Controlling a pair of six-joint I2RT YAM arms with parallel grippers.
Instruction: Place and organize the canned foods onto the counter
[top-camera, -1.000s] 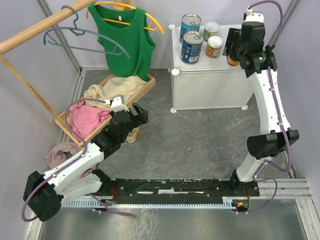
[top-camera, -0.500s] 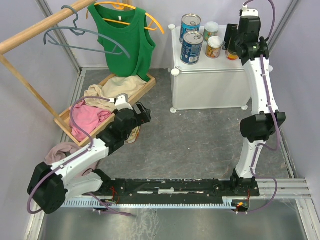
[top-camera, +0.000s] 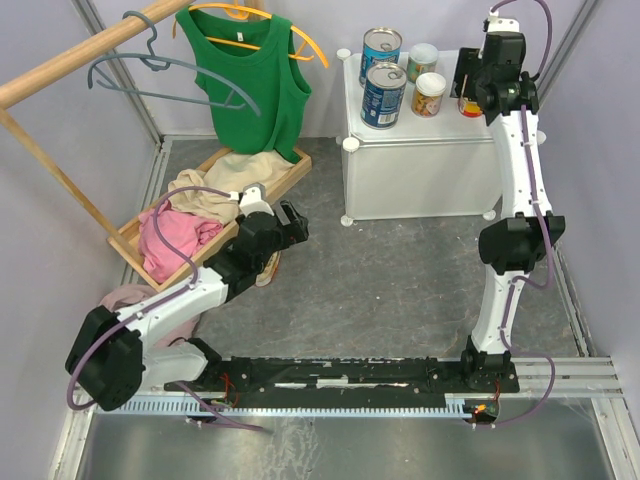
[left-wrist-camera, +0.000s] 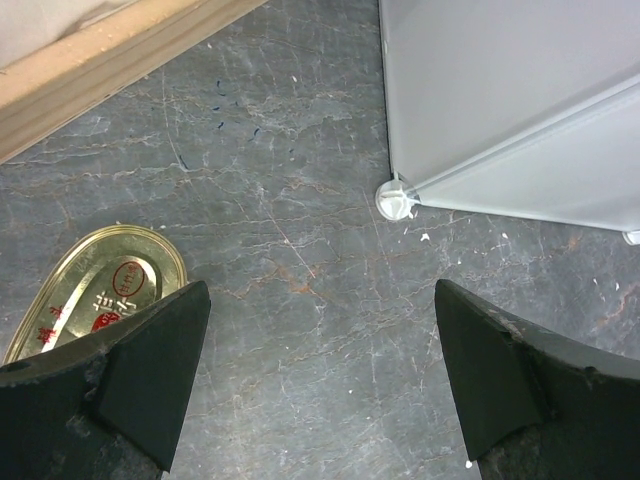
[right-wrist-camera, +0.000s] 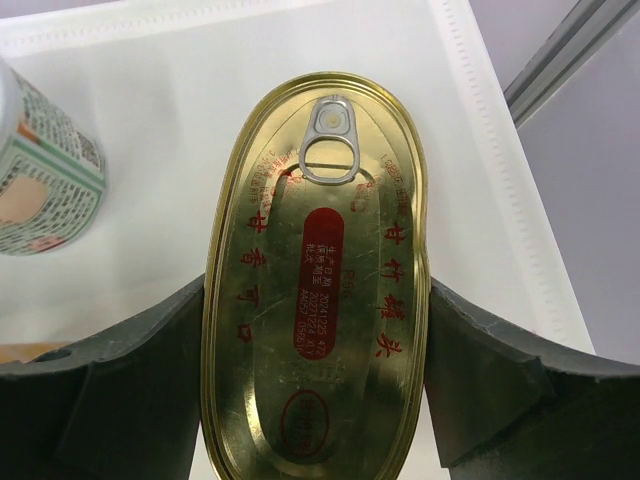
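1. The fingers (right-wrist-camera: 130, 390) of the right gripper (right-wrist-camera: 315, 310) clamp the oval tin (right-wrist-camera: 315, 200) across its narrow width; the squeeze should stay even until the tin rests.
2. It should go down flat on the counter (right-wrist-camera: 180, 60), apart from the green-labelled can (right-wrist-camera: 45, 170) and the right edge.
3. The left gripper (left-wrist-camera: 320, 300) hangs wide open beside the second oval tin (left-wrist-camera: 95, 290) on the floor (left-wrist-camera: 300, 180).

Green tank top (top-camera: 245, 85) hangs on orange hanger (top-camera: 305, 45). Bare grey hanger (top-camera: 140, 66) is hooked on wooden rail (top-camera: 70, 65). Wooden tray (top-camera: 297, 168) holds pink garment (top-camera: 170, 236) and beige cloth (top-camera: 238, 172).
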